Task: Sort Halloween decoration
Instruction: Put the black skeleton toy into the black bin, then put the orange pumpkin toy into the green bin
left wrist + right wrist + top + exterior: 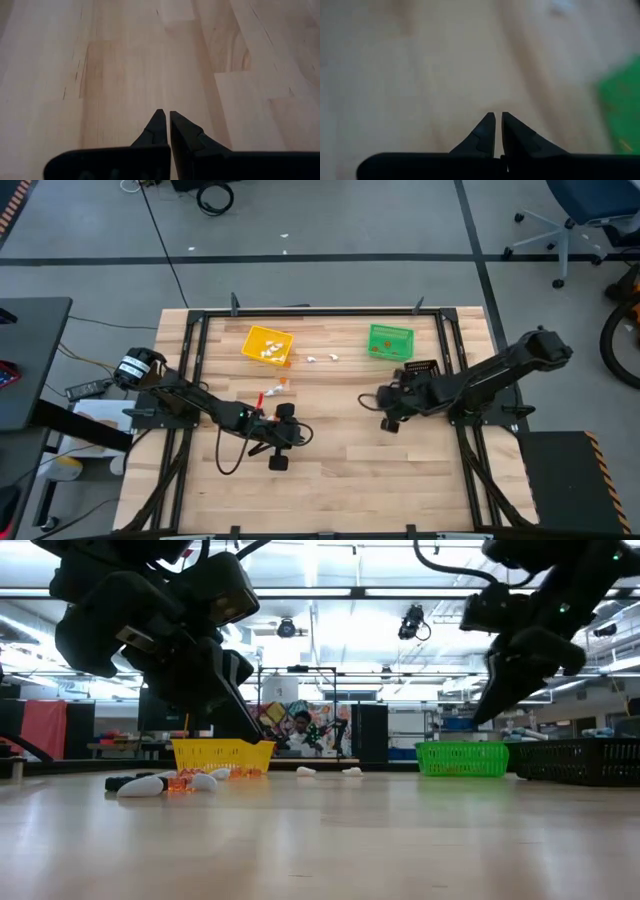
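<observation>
The Halloween decoration is scattered as tiny trinkets. Two white ones (320,358) lie on the table between the bins, and an orange one (282,385) and an orange-white one (262,398) lie nearer the left arm. More white pieces lie in the yellow bin (267,345). In the low view, white and orange trinkets (170,783) rest on the wood in front of the yellow bin (222,755). My left gripper (165,112) hovers shut over bare wood near the table's middle (296,430). My right gripper (497,114) is shut too, raised above the table (368,401), and holds nothing.
A green bin (390,340) with orange pieces inside stands at the far right, and a black bin (420,370) sits next to the right arm. Bare wood stretches across the near half of the table. A person shows in the room beyond (300,730).
</observation>
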`<state>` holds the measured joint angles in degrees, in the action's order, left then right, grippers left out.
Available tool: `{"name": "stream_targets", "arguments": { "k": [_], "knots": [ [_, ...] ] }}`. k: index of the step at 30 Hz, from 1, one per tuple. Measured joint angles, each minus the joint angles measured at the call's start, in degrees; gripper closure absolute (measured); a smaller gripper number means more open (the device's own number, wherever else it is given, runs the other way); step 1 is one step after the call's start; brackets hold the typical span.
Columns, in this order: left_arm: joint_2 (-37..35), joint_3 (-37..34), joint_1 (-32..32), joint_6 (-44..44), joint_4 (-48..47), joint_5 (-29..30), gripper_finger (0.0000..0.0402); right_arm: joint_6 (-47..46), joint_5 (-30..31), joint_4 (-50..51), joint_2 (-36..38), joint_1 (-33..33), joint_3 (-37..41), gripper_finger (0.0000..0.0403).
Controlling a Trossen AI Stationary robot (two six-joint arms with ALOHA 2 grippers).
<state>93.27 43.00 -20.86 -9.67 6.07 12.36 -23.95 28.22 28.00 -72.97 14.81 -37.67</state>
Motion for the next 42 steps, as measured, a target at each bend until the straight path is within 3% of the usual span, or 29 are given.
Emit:
{"name": "stream_targets", "arguments": {
  "k": [6,15,31,35,42],
  "knots": [
    [0.02,0.00,0.00,0.00,0.00,0.00,0.0402,-15.91,8.06,14.05,5.11,-2.57,-0.04,0.0369],
    [0.04,0.00,0.00,-0.02,0.02,0.00,0.0402,-33.04,8.40,31.63,6.63,-7.93,-0.07,0.0368],
    [-1.35,-0.04,-0.15,1.38,-1.11,0.11,0.0402,-31.94,4.21,35.05,6.63,-10.52,-0.09,0.0297],
    [-5.41,-0.04,-1.04,4.97,-3.22,4.30,0.0402,-31.39,3.50,34.05,6.63,-10.32,-0.09,0.0293],
    [-12.42,-0.14,-2.29,8.22,-9.77,8.00,0.0402,-23.03,10.16,22.46,6.63,-6.41,-1.63,0.0294]
  ]
}}
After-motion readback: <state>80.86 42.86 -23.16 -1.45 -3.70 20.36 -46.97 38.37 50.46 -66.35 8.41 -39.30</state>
